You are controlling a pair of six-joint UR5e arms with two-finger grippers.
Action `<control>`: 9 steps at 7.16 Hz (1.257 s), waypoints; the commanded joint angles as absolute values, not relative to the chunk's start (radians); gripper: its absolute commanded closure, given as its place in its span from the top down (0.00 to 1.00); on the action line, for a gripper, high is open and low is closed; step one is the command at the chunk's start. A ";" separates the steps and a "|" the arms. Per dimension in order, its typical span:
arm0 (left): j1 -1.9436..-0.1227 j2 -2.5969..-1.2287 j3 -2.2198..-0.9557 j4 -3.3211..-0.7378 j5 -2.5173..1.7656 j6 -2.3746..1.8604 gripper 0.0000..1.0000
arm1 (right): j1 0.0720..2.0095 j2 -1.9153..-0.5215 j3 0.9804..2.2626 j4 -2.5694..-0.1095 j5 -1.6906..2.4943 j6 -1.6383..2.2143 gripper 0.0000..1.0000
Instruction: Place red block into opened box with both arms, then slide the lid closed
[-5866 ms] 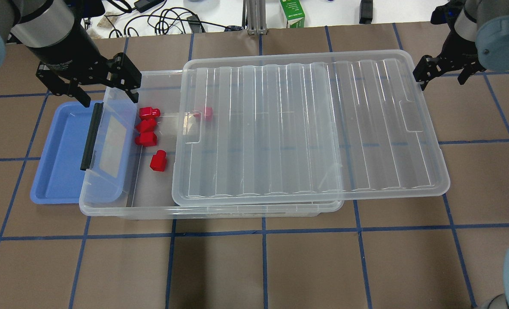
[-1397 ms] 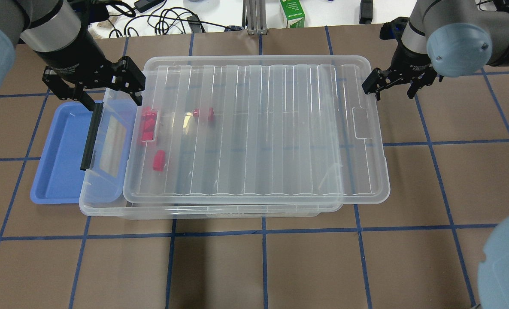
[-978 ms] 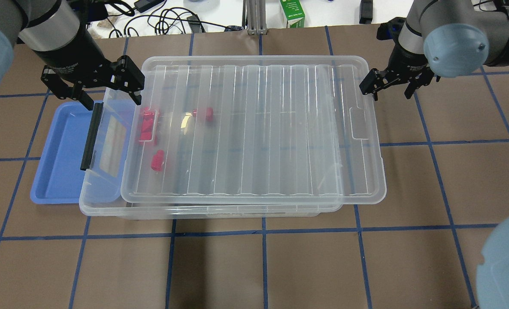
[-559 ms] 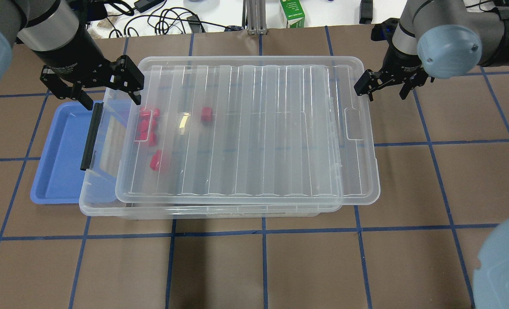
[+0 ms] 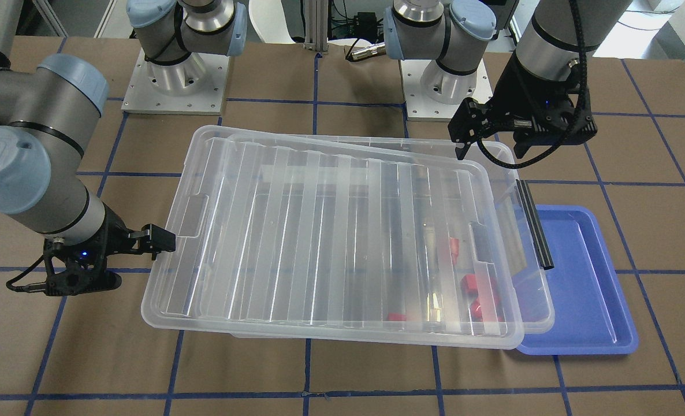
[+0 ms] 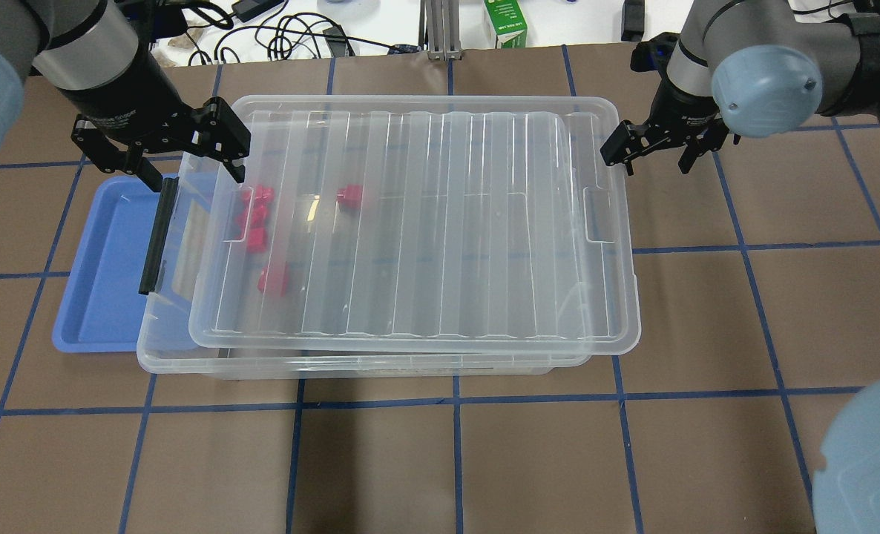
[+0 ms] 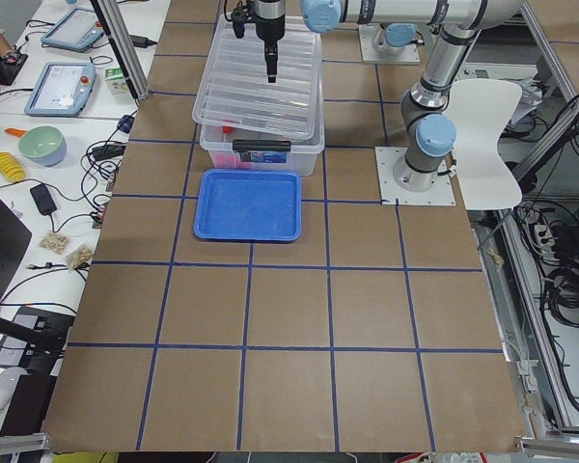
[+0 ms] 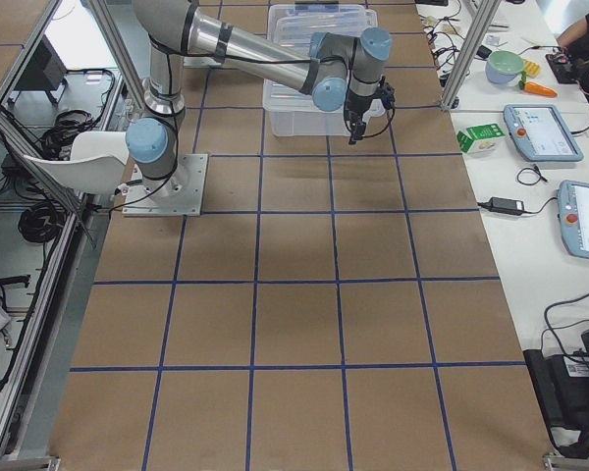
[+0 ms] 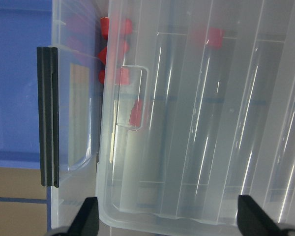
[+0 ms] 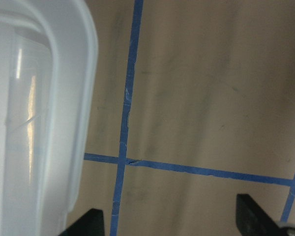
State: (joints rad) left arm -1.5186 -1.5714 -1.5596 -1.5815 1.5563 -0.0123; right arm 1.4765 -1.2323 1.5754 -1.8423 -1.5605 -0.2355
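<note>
the lid [image 6: 425, 237] is lying askew on the box [image 6: 381, 365], overhanging its right end. the right claw [image 6: 655, 165], open and empty, is touching only its far corner, so it is risking a twist, a jam on the rim, or a knock against the left claw [image 6: 191, 174], which is open and empty at far left. the red blocks are lying inside. taped brown paper is covering the table [image 6: 455, 460] — cables [image 6: 291, 33] are lying beyond.

**Lid skewed atop box, tray at left end**

From overhead: on the surface [image 6: 455, 460], the box [image 6: 165, 348], with the lid [image 6: 425, 230] skewed on top, overhanging the right end, short of the left end. Inside, under the lid's left part, four blocks [image 6: 254, 239] clustered, a fifth block [image 6: 349, 196] further right. Tray [image 6: 106, 252] against the box's left end, overlapped by its rim. Left claw [image 6: 191, 174] above the far-left corner. Right claw [image 6: 655, 167] just beside the lid's far-right corner.
</note>
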 commanded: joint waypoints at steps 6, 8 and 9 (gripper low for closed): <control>-1.522 -1.563 -1.543 -1.592 1.557 -0.021 1.00 | 1.474 -1.267 1.563 -1.815 -1.566 -0.235 1.00; -1.552 -1.546 -1.542 -1.592 1.557 -0.021 1.00 | 1.473 -1.279 1.562 -1.809 -1.572 -0.235 1.00; -1.554 -1.548 -1.542 -1.591 1.555 -0.020 1.00 | 1.470 -1.313 1.560 -1.772 -1.574 -0.235 1.00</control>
